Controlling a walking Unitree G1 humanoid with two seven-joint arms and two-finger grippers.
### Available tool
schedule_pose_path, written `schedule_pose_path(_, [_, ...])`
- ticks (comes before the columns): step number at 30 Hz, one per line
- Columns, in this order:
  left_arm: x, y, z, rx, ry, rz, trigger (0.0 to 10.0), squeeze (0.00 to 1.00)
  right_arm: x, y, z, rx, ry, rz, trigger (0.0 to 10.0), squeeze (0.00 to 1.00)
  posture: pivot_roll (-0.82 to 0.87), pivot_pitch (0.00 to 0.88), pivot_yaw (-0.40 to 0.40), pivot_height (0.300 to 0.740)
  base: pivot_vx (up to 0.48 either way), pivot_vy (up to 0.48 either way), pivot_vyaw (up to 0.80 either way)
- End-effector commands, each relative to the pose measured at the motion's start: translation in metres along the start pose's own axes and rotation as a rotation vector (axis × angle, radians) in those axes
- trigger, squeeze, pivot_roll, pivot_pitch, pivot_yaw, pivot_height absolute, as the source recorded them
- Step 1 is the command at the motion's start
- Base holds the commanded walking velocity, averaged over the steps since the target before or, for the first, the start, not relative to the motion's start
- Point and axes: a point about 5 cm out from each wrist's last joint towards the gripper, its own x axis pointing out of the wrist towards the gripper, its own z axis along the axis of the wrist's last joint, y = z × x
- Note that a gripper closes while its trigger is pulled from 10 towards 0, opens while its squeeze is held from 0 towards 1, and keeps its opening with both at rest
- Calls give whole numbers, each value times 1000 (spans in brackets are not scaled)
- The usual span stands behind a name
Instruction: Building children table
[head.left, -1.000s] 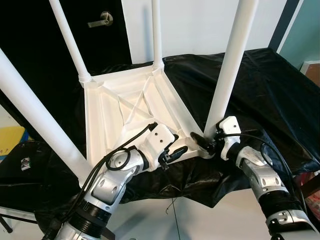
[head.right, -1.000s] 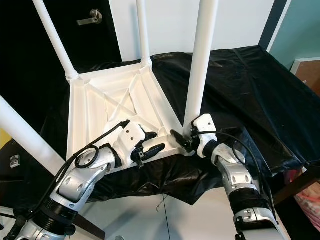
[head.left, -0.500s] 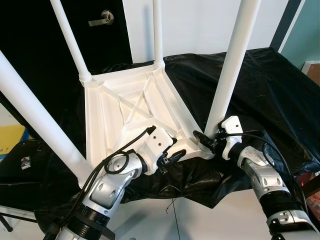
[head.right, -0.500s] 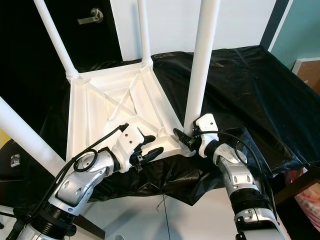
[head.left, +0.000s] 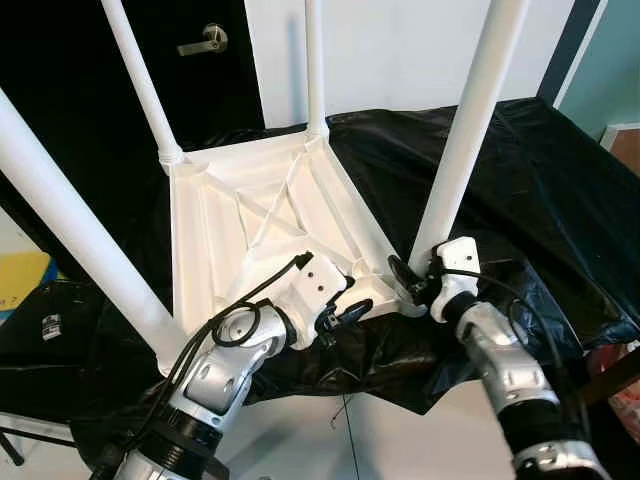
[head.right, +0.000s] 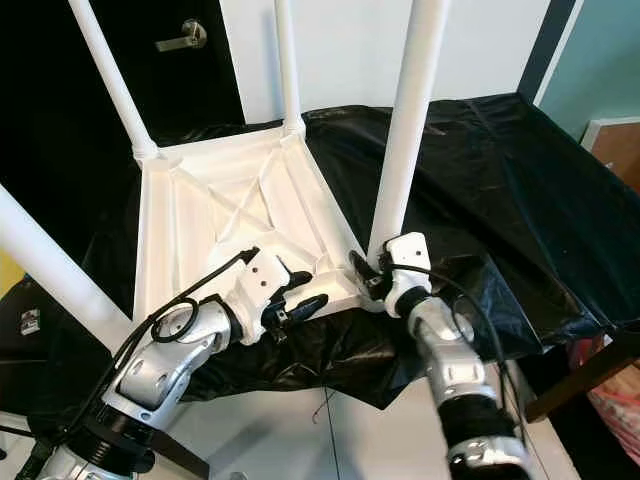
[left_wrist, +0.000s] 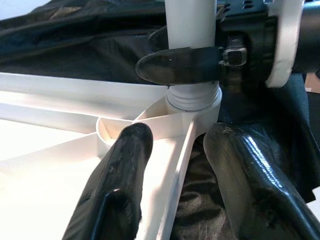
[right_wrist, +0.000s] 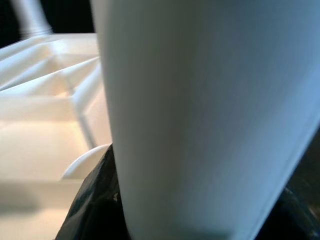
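A white children's table lies upside down on a black cloth, its legs pointing up. My right gripper is shut on the base of the near right leg, just above its socket; one of its fingers crosses the leg in the left wrist view. My left gripper is at the table's near edge, open, with its fingers on either side of the rim beside that socket. The right wrist view is close up on the white leg.
Three other legs stand up around the work area. The black cloth hangs over the front edge of the supporting table. A dark door with a lever handle is behind on the left.
My left gripper has barely moved and its fingers are still open. My right forearm has swung slightly left while keeping hold of the leg.
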Motion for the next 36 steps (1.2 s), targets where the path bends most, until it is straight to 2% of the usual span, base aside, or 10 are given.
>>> schedule_pose_path(1, [-2,4,-2,15,12,23,10000,0,-4,3,-17,36,93,-91,10000,0,24,0,24,740,0,0,0])
schedule_pose_path(2, [-2,4,-2,15,12,23,10000,0,-4,3,-17,36,93,-91,10000,0,24,0,24,740,0,0,0])
schedule_pose_path(3, [-1,4,-2,19,6,32,10000,0,-5,10,-20,74,109,-193,10000,0,30,0,12,740,0,0,0])
schedule_pose_path(5, [-1,4,-2,19,3,35,10000,0,-5,13,-21,84,112,-221,10000,0,30,0,12,740,0,0,0])
schedule_pose_path(7, [0,4,-2,23,0,47,10000,0,-4,33,-19,108,99,-182,10000,0,32,0,5,740,0,0,0])
schedule_pose_path(10, [1,4,-2,29,0,61,10000,0,-2,44,-14,100,67,-124,10000,0,27,0,3,740,0,0,0])
schedule_pose_path(24, [2,8,-2,70,-16,139,10000,0,-3,41,-12,85,88,-135,10000,0,26,0,-19,740,0,0,0])
schedule_pose_path(27, [2,8,-2,70,-22,150,10000,0,-2,39,-7,43,68,-129,10000,0,25,0,-23,740,0,0,0])
schedule_pose_path(28, [2,8,-4,71,-17,155,10000,0,-2,36,-3,19,43,-115,10000,1000,24,0,-24,740,0,0,0])
schedule_pose_path(36, [-1,8,-8,71,-13,159,10000,0,-8,22,9,26,-41,5,10000,1000,22,0,-26,740,0,0,0])
